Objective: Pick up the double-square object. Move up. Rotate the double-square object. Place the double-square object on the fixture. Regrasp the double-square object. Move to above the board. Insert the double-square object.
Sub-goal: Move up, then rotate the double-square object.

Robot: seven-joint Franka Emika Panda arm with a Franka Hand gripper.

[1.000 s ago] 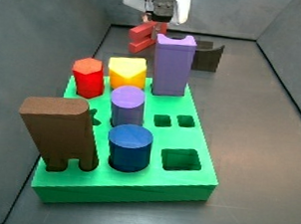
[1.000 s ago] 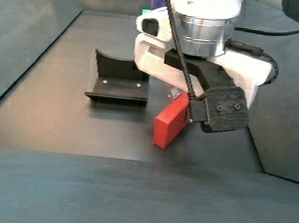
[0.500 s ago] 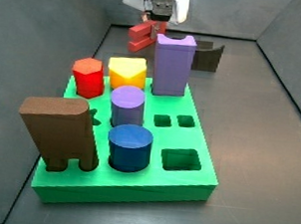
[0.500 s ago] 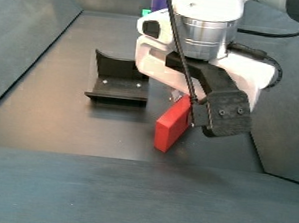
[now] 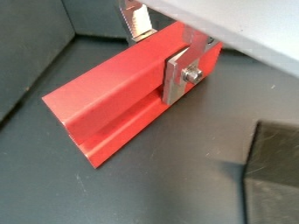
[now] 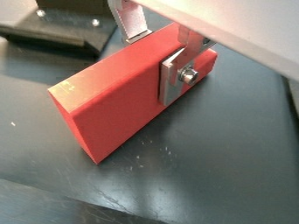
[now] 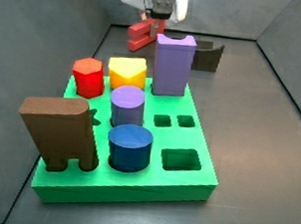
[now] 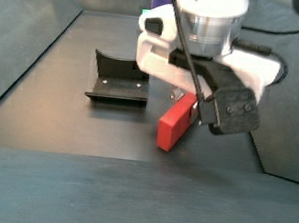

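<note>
My gripper (image 8: 187,95) is shut on the double-square object (image 8: 177,121), a flat salmon-red block, and holds it tilted just above the dark floor. In both wrist views the silver fingers (image 5: 181,74) (image 6: 177,70) clamp the block (image 5: 111,105) (image 6: 122,101) across its flat faces near its middle. In a side view the gripper (image 7: 155,14) holds the block (image 7: 146,31) behind the green board (image 7: 132,189). The dark fixture (image 8: 117,78) stands on the floor beside the block; it also shows in a side view (image 7: 207,55) and a wrist view (image 6: 52,26).
On the board stand a tall purple block (image 7: 171,64), a yellow peg (image 7: 126,73), a red hexagonal peg (image 7: 87,75), a purple cylinder (image 7: 127,107), a blue cylinder (image 7: 130,147) and a big brown notched block (image 7: 61,130). Two small square holes (image 7: 174,120) are open. Dark walls enclose the floor.
My gripper has risen a little with the double-square object still held in it. The fixture and the board have not moved.
</note>
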